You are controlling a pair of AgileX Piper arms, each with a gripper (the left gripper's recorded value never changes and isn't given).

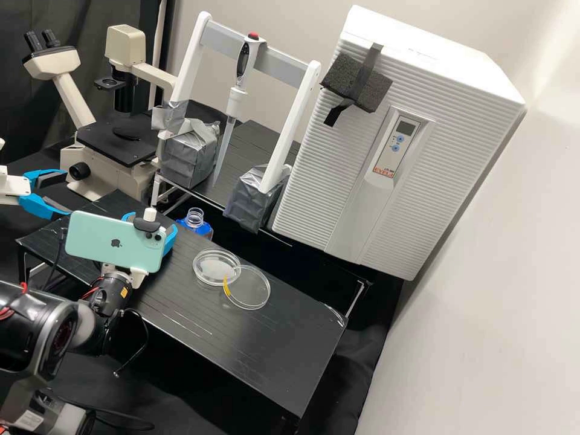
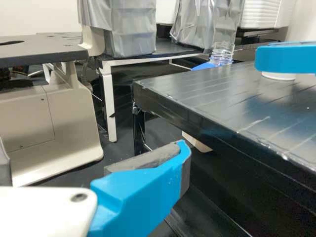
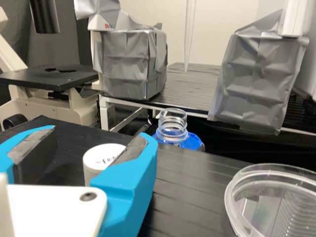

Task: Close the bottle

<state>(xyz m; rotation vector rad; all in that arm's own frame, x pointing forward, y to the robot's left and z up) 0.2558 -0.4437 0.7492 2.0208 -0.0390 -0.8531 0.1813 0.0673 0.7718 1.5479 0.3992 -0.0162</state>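
Observation:
An uncapped clear bottle (image 1: 194,220) with a blue base stands at the far edge of the black table (image 1: 278,344). It also appears as the bottle (image 3: 173,126) in the right wrist view and the bottle (image 2: 222,52) in the left wrist view. My right gripper (image 1: 149,228) is just short of the bottle, low over the table, shut on a white cap (image 3: 101,160). The cap (image 1: 150,214) pokes up between the blue fingers. My left gripper (image 1: 60,193) hangs open and empty off the table's left end, beside the microscope; one of its fingers (image 2: 148,182) is in the foreground of its own view.
Two clear petri dishes (image 1: 216,266) (image 1: 248,287) lie right of the bottle. A mint phone (image 1: 115,241) is mounted in front of the right gripper. Behind stand a microscope (image 1: 103,145), a pipette (image 1: 232,109) on its stand with foil-wrapped feet (image 1: 187,151), and a large white machine (image 1: 393,139).

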